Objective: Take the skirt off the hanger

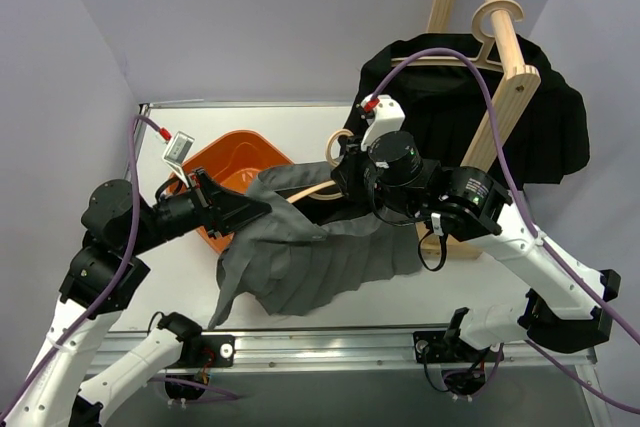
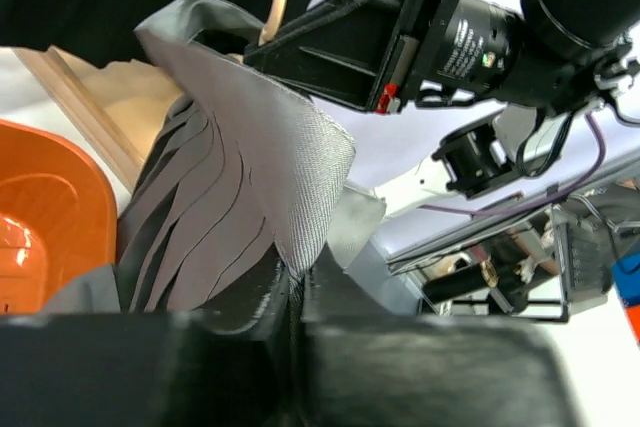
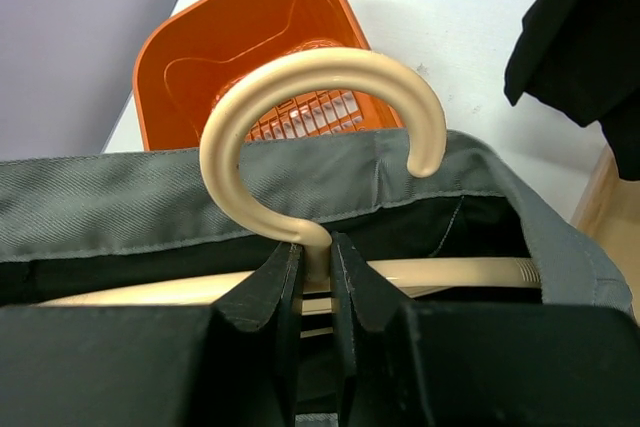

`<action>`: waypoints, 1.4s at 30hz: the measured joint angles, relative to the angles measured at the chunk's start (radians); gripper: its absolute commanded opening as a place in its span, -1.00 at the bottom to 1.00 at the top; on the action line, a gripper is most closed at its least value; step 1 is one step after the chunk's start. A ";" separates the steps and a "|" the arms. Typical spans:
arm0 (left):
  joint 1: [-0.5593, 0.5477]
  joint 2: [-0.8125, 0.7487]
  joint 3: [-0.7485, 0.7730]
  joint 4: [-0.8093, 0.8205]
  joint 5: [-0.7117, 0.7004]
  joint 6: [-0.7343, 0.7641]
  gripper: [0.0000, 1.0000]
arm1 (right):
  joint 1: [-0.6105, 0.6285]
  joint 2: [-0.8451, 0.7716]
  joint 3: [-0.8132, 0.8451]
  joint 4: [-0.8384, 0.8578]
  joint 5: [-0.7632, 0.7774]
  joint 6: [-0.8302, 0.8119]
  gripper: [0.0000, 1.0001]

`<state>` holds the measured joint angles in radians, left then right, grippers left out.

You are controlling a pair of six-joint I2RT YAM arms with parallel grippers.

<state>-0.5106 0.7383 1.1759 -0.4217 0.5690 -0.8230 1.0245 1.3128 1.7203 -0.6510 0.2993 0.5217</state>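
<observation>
A grey pleated skirt [image 1: 300,252] hangs from a cream plastic hanger [image 1: 335,147] held over the middle of the table. My right gripper [image 3: 315,257] is shut on the neck of the hanger [image 3: 300,117], just under its hook, with the skirt's waistband [image 3: 150,207] draped round the hanger bar. My left gripper [image 2: 295,292] is shut on the edge of the skirt's waistband [image 2: 290,167] at the skirt's left end [image 1: 262,209]. The skirt's hem trails down onto the table.
An orange bin [image 1: 235,172] stands upright behind the left gripper; it also shows in the right wrist view [image 3: 260,37]. A wooden rack [image 1: 500,87] at the back right carries a black garment [image 1: 540,127] on another hanger.
</observation>
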 measured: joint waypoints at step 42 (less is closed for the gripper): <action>0.000 -0.216 -0.019 -0.251 0.028 -0.008 -0.95 | -0.084 -0.028 0.067 -0.098 0.135 0.103 -1.00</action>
<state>-0.5106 0.5228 1.1572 -0.6724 0.5968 -0.8314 0.9405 1.2846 1.7870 -0.7486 0.4339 0.6247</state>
